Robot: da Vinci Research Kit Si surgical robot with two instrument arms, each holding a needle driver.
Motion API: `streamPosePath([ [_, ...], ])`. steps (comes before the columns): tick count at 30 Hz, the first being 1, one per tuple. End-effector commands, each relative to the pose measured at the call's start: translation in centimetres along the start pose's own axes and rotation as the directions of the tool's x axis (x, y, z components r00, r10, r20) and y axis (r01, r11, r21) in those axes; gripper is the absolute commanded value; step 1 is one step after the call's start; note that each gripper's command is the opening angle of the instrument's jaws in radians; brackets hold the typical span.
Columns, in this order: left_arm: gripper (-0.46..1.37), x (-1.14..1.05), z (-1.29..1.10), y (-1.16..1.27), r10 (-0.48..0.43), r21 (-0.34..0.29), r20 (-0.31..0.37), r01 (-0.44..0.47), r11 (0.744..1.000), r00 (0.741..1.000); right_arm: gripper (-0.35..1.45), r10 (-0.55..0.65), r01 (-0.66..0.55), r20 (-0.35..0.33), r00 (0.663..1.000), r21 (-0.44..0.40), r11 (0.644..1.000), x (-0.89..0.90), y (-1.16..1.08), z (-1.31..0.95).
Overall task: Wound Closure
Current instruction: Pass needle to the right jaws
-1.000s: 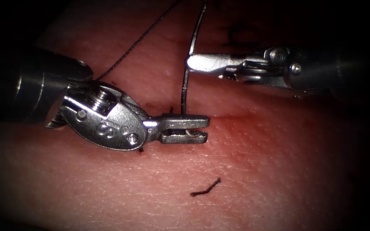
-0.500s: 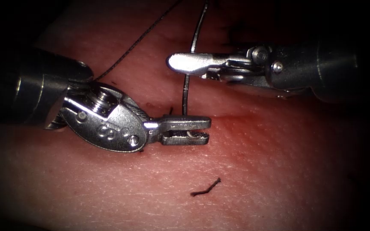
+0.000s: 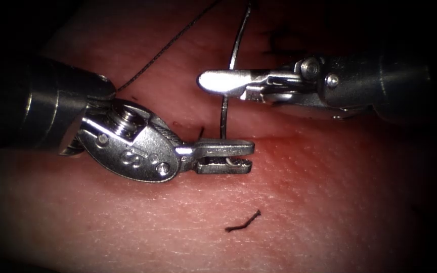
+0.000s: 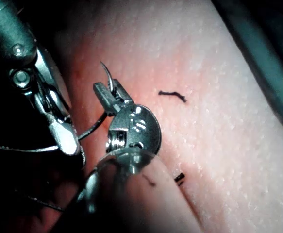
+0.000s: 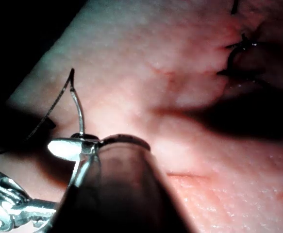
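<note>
My left tool [image 3: 227, 155] lies low over the tissue [image 3: 304, 202], jaws shut on the curved needle [image 3: 223, 116] close to its point. That sharp point [image 4: 102, 63] pokes out past the left tool [image 4: 107, 94]. The needle stands clear of the tissue and rises away from it. My right tool [image 3: 223, 82] reaches in from the right, shut across the needle's middle part; the right wrist view shows the needle [image 5: 78, 109] entering the right tool [image 5: 71, 147]. Dark thread [image 3: 163, 48] runs up and right from behind the left tool's wrist.
A short cut end of thread [image 3: 243, 222] lies on the tissue in front of the tools. Dark stitches [image 5: 238, 53] sit on the closed stretch of the cut beyond the right tool. Red fluid [image 3: 299, 151] tints the tissue to the right of the left tool's jaws.
The right tool slid left along its shaft until its jaws crossed the needle's body. The left tool and the needle shifted slightly right.
</note>
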Motion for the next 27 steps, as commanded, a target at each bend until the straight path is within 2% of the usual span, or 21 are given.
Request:
streamPosePath([
  [1, -0.35, 0.0, -0.01, 0.0, 0.0, -0.003, 0.0, 0.0, 1.0, 1.0, 0.24, 0.001, -0.001, 0.0, 1.0, 0.0, 1.0, 0.0, 0.0, -0.01],
  [4, -0.35, 0.0, -0.01, 0.0, 0.0, -0.003, 0.0, 0.0, 1.0, 1.0, 0.21, 0.001, -0.001, 0.001, 1.0, 0.0, 1.0, 0.0, -0.01, -0.02],
  [5, -0.35, 0.0, -0.01, 0.0, 0.0, -0.003, 0.0, 0.0, 1.0, 1.0, 0.02, 0.001, -0.001, 0.001, 1.0, 0.0, 1.0, 0.0, -0.01, -0.02],
  [6, -0.35, 0.01, -0.01, 0.0, 0.0, -0.003, 0.0, 0.0, 1.0, 1.0, -0.35, 0.001, -0.001, 0.004, 1.0, -0.002, 1.0, 0.0, -0.01, -0.03],
  [11, -0.35, 0.02, -0.02, 0.01, -0.011, -0.005, -0.001, 0.011, 1.0, 1.0, -0.35, 0.002, -0.002, 0.012, 1.0, -0.039, 0.999, 0.01, -0.02, -0.02],
  [17, -0.35, 0.09, -0.04, 0.03, -0.073, -0.041, -0.072, 0.07, 0.997, 0.995, -0.35, -0.01, 0.009, -0.015, 1.0, -0.026, 1.0, 0.07, -0.05, -0.04],
  [19, 0.28, 0.12, -0.04, 0.03, -0.113, -0.054, -0.087, 0.109, 0.993, 0.99, -0.35, -0.021, 0.021, -0.017, 1.0, -0.028, 0.999, 0.07, -0.05, -0.05],
  [20, 0.69, 0.13, -0.04, 0.03, -0.143, -0.063, -0.094, 0.137, 0.989, 0.985, -0.35, -0.033, 0.032, -0.019, 0.999, -0.025, 0.999, 0.07, -0.05, -0.05],
  [24, 1.17, 0.12, -0.04, -0.03, -0.233, -0.086, -0.104, 0.225, 0.971, 0.967, -0.35, -0.045, 0.044, -0.026, 0.999, -0.031, 0.999, 0.09, -0.04, -0.07],
  [27, 1.32, 0.11, -0.06, -0.08, -0.294, -0.101, -0.105, 0.284, 0.953, 0.95, -0.35, -0.086, 0.085, -0.03, 0.996, -0.037, 0.996, 0.14, -0.01, -0.1],
])
